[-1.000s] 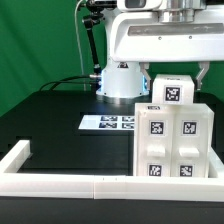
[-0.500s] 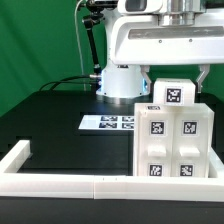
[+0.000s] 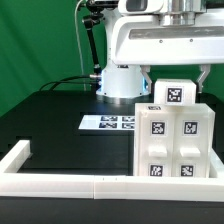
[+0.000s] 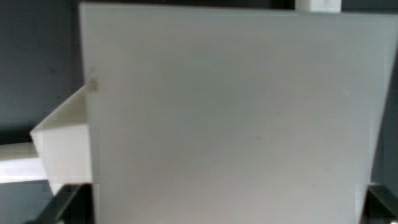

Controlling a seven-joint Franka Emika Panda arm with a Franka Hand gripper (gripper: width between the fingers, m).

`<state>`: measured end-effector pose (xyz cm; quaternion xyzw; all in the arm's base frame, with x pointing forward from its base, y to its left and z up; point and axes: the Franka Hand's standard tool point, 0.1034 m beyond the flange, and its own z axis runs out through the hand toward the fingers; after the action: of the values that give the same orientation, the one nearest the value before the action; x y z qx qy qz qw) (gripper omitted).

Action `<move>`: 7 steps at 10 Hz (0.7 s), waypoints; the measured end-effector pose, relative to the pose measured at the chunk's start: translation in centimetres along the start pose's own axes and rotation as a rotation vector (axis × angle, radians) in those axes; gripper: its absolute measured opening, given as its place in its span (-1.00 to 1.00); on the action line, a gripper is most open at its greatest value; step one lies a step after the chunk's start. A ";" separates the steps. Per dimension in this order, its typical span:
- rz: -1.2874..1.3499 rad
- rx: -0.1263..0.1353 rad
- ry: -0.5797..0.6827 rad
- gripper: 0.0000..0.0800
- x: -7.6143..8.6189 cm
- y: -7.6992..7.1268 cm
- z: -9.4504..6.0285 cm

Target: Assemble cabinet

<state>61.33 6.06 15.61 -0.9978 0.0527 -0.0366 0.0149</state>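
The cabinet (image 3: 172, 140) is a tall white box with several square tags on its front, standing at the exterior view's right. A smaller tagged white block (image 3: 172, 93) sits on top of it. My gripper (image 3: 176, 85) reaches down over that top, one dark finger (image 3: 148, 80) on each side of the block. In the wrist view a plain white face of the block (image 4: 231, 110) fills nearly the whole picture. My gripper (image 4: 224, 210) has it between its dark fingertips (image 4: 59, 206), which lie against both edges. The jaws stand wide, closed against the block.
The marker board (image 3: 108, 122) lies flat on the black table behind the cabinet. Low white border rails (image 3: 60, 180) run along the table's front and the exterior view's left. The arm's white base (image 3: 122, 80) stands at the back, before a green backdrop.
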 end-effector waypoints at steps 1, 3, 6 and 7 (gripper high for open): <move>0.005 0.001 0.000 0.40 0.0 0.0 0.0; 0.039 0.003 0.000 0.40 0.0 0.0 0.0; 0.415 0.035 0.020 0.40 -0.3 -0.8 0.0; 0.550 0.055 0.020 0.40 -0.2 -1.2 0.1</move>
<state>61.22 7.30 15.57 -0.9449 0.3207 -0.0425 0.0509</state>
